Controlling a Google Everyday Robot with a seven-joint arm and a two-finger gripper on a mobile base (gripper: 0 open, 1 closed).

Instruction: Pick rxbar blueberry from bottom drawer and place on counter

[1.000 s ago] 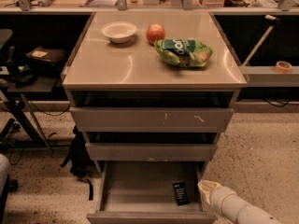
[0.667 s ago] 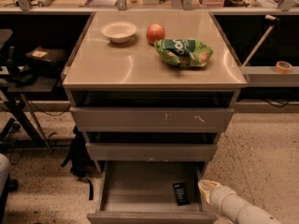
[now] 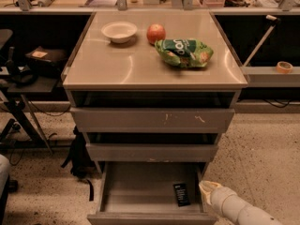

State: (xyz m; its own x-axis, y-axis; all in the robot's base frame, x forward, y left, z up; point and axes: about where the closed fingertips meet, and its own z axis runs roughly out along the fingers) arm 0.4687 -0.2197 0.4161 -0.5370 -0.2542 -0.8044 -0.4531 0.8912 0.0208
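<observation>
My gripper (image 3: 209,188) hovers at the right wall of the open bottom drawer (image 3: 140,189), just beside the bar (image 3: 181,194). It stands about two-thirds open, still opening. I think I must move left over the bar, then descend straight, away from the wall. The bar is small, flat and dark, with pale print, and lies in the front right part.

counter (image 3: 140,69): apple (image 3: 156,33); white bowl (image 3: 119,32) left of apple; green chip bag (image 3: 183,53) just right of apple. bottom drawer (image 3: 136,191), open, far below apple: rxbar blueberry (image 3: 181,194). gripper (image 3: 208,189) at its right wall.
</observation>
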